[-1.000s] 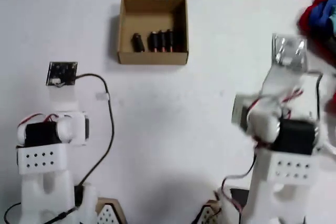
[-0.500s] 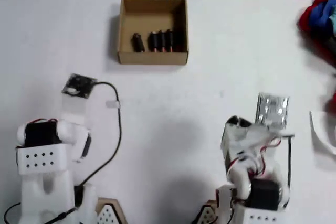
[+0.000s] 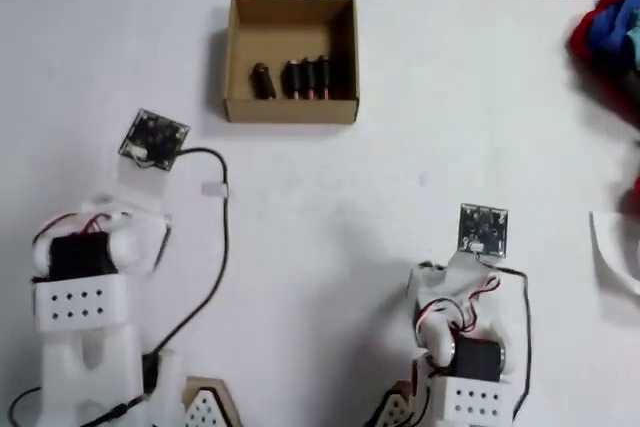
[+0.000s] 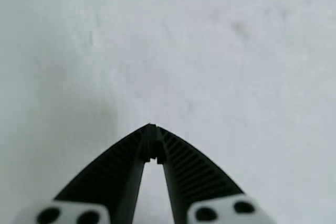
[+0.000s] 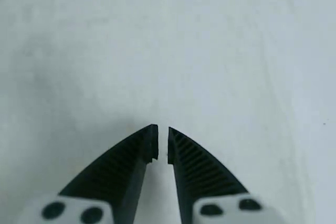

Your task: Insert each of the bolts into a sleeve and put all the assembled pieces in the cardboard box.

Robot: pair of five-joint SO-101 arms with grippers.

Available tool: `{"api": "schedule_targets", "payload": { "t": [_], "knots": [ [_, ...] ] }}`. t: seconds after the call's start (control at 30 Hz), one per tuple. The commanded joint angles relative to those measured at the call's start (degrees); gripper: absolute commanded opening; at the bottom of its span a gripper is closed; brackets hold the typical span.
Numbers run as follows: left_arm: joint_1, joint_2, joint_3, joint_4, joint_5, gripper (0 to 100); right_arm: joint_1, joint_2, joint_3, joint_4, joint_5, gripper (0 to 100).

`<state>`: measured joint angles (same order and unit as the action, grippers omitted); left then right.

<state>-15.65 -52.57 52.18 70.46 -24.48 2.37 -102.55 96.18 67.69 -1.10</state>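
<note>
The cardboard box (image 3: 290,102) stands open at the far middle of the table. Inside it lie several dark pieces with red ends (image 3: 305,78), side by side. My left gripper (image 4: 152,130) is shut with nothing in it, over bare white table. My right gripper (image 5: 163,135) hangs over bare table too, its fingertips almost touching and holding nothing. In the high view the left arm (image 3: 80,277) is folded back at the near left, well short of the box. The right arm (image 3: 465,327) is folded back at the near right.
A red and blue cloth (image 3: 605,32) lies at the far right edge. A white curved object (image 3: 610,262) sits at the right edge. A black cable (image 3: 222,247) loops beside the left arm. The table (image 3: 330,207) is white.
The right arm has pulled back from the far right toward its base. The left arm's wrist has swung a little to the right.
</note>
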Motion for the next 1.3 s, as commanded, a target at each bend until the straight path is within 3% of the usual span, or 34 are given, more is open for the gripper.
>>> {"api": "schedule_targets", "payload": {
  "t": [0.0,0.13,0.3,0.47,0.6,0.8,1.1,1.27],
  "knots": [
    [0.8,-1.2,6.5,-9.7,-0.4,2,-0.1,-0.5,0.8,0.0,0.6,2.7],
    [0.4,-1.2,13.6,-18.2,1.7,2,-0.1,-0.5,0.8,0.0,0.6,2.7],
    [0.5,-1.3,15.4,-21.8,17.5,2,-0.1,-0.3,0.8,0.1,0.6,2.7],
    [0.4,-6.3,16.5,-21.4,21.1,2,-0.1,-0.2,0.8,0.1,0.6,2.7],
    [0.4,-21.1,19.8,-21.3,21.1,2,-0.1,-0.2,0.8,0.1,0.6,2.7],
    [0.7,-53.9,29.1,-12.2,16.7,2,-0.1,-0.2,0.8,0.1,0.6,2.7],
    [-1.4,-50.2,36.5,-8.9,22.3,2,0.0,-0.3,0.8,0.1,0.6,2.7],
    [-1.2,-52.0,38.6,1.2,22.3,2,0.3,-0.1,0.8,0.5,0.6,2.5]
  ]
}}
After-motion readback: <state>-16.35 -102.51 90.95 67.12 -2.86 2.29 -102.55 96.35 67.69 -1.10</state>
